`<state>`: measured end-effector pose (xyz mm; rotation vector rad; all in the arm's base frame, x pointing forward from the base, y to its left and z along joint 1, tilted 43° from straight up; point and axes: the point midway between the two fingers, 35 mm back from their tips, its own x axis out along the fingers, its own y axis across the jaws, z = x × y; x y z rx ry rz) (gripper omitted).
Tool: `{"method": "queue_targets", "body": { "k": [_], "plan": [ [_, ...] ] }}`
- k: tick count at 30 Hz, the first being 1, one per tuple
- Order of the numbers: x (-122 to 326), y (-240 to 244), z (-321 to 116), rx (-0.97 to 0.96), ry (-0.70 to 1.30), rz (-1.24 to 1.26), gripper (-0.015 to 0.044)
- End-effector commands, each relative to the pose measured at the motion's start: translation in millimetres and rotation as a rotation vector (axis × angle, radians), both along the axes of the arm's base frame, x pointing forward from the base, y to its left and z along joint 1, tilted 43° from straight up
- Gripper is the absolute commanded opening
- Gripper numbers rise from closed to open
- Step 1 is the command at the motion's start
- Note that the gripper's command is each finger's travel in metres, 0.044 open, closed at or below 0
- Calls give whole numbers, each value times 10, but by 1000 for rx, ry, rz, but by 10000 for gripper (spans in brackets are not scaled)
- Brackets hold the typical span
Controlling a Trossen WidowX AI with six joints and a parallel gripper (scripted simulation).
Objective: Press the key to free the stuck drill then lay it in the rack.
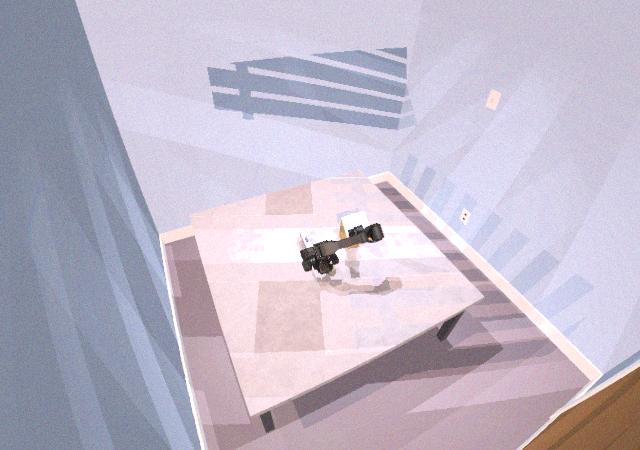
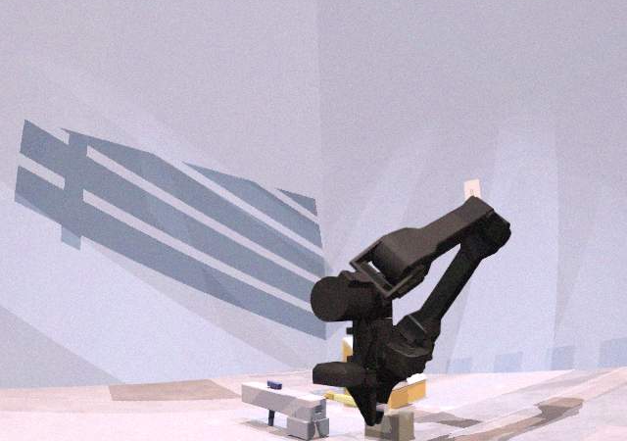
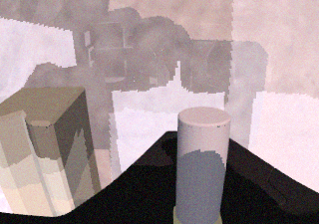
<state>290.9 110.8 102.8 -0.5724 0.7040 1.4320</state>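
My gripper (image 2: 373, 418) (image 3: 191, 142) points down and is shut on the drill (image 2: 338, 397) (image 3: 201, 184), low over the table. The drill is a thin rod, yellow at one end and pale grey at the other. It lies nearly level in the exterior view, clear of the grey housing (image 2: 275, 397). The dark blue key (image 2: 274, 384) sits on top of the housing. An olive block (image 2: 400, 424) (image 3: 47, 102) with a grooved face, apparently the rack, stands close beside the fingertips. The fingers hide part of the drill; whether it touches the block I cannot tell.
An orange object with a white top (image 1: 354, 220) (image 2: 410, 393) stands behind the arm. The arm covers much of it. The housing has a grey lower block (image 2: 300, 426) at its near end. The table (image 1: 289, 378) reaches well past these objects; its near edge is far off.
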Motion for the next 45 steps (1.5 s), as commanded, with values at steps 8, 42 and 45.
{"method": "queue_targets", "body": {
  "k": [8, 42, 45],
  "plan": [
    [4, -27, 42, 3, -9, 2, 0],
    [2, -75, 98, 3, -8, 2, 0],
    [2, -77, 103, 3, -8, 2, 0]
  ]
}}
